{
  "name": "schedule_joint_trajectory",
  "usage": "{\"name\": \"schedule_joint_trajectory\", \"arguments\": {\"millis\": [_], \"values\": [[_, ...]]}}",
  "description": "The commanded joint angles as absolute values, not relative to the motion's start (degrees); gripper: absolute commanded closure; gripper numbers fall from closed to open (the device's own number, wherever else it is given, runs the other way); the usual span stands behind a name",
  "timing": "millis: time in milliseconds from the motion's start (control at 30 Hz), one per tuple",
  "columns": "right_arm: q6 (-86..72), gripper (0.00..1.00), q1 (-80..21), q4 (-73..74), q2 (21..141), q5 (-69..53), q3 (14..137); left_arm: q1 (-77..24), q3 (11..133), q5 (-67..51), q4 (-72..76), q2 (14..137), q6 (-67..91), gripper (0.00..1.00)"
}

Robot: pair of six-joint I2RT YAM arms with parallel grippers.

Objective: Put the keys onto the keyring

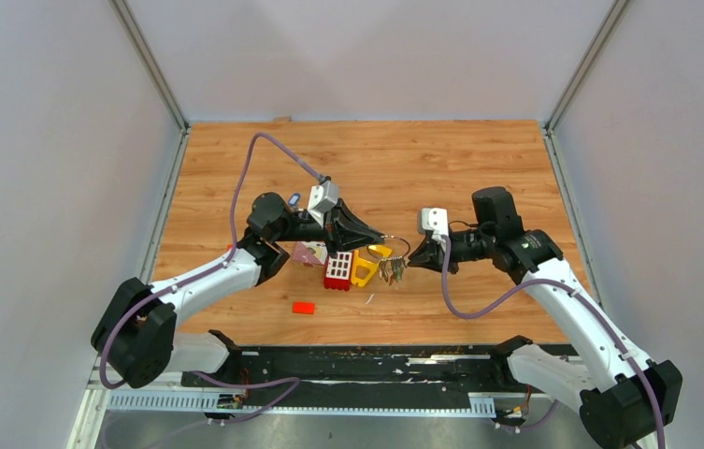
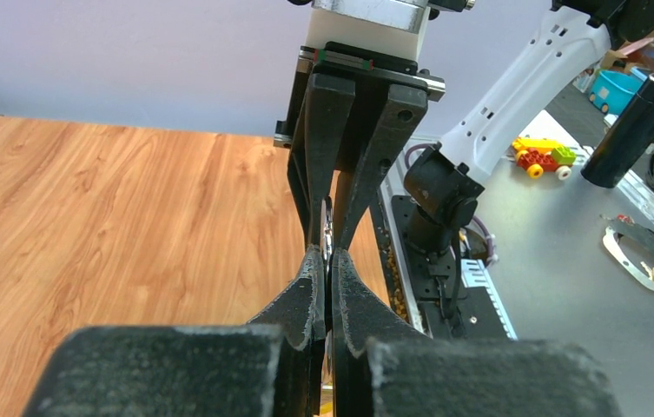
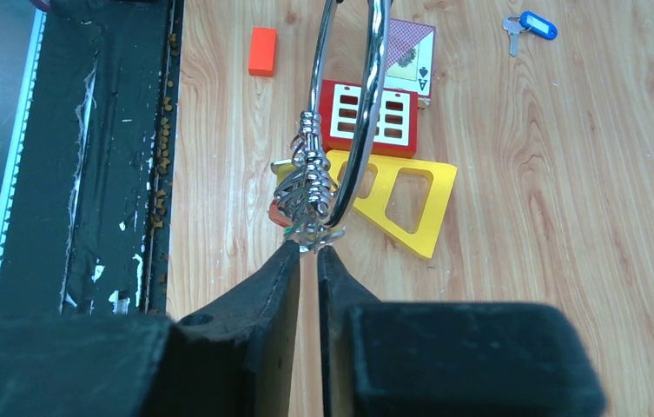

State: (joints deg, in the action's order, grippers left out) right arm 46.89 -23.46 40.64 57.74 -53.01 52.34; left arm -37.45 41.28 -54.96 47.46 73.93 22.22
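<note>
The keyring [image 1: 396,245] is a thin silver wire loop held above the table between the two arms. My left gripper [image 1: 373,236] is shut on its edge; in the left wrist view only a sliver of the keyring [image 2: 328,228] shows between the pads of the left gripper [image 2: 327,261]. A bunch of keys [image 1: 392,272] hangs from the ring. In the right wrist view the keyring [image 3: 379,87] runs up out of frame, and the keys [image 3: 308,187] cluster at the tips of my right gripper [image 3: 308,250], which is open by a narrow slit. A blue-headed key [image 3: 536,24] lies apart on the wood.
Under the ring lie a yellow triangular frame [image 3: 406,195], a red window block [image 3: 369,117] and a playing card [image 3: 412,50]. A small red block [image 1: 304,307] sits nearer the black base rail [image 1: 357,360]. Grey walls close off three sides.
</note>
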Motion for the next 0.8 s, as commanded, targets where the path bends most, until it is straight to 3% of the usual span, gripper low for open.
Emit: {"name": "schedule_joint_trajectory", "arguments": {"millis": [0, 133, 333, 767], "values": [[47.00, 0.80, -23.38, 39.99, 56.47, -54.72, 52.53, -37.18, 41.31, -54.24, 51.09, 72.42, 22.36, 1.00], [45.60, 0.60, -23.38, 37.82, 56.98, -55.51, 52.11, -37.21, 41.24, -54.52, 52.76, 72.68, 23.86, 1.00], [44.50, 0.55, -23.45, 36.95, 59.86, -57.75, 52.79, -37.20, 40.66, -54.58, 55.57, 72.77, 25.65, 1.00], [44.24, 0.79, -23.44, 36.67, 60.79, -56.63, 53.79, -37.23, 39.99, -54.56, 55.82, 72.63, 24.69, 1.00]]}}
